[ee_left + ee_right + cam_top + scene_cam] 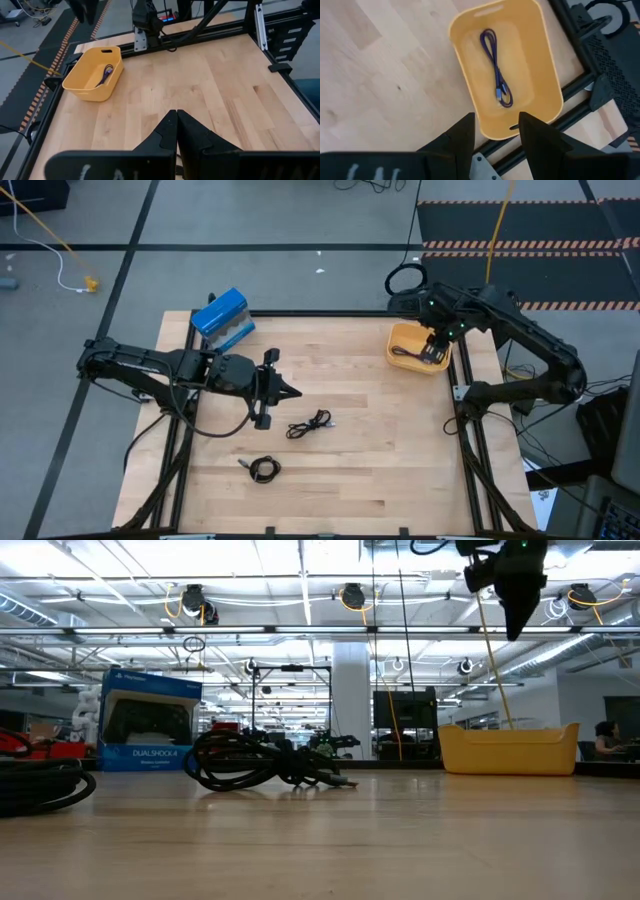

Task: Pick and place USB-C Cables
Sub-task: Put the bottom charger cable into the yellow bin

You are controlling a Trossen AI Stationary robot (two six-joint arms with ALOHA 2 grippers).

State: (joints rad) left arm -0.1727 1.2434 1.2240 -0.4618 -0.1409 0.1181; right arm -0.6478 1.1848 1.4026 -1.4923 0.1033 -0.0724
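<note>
While hovering with fingers spread and empty, right gripper (495, 131) above yellow bin (404, 358) at far right. Left gripper (291, 392) pinched shut on nothing, mid-table. Likely between drops: one cable placed, next pick calling for a reach to black cables (309, 424) near centre. In bin: purple cable (496, 81) only.

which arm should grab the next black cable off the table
Left, probably. The left hand, shut, is held high over the table, on the side of the nearer black USB-C cable; the other black cable lies farther on its side. The right hand is open above the yellow bin.
</note>
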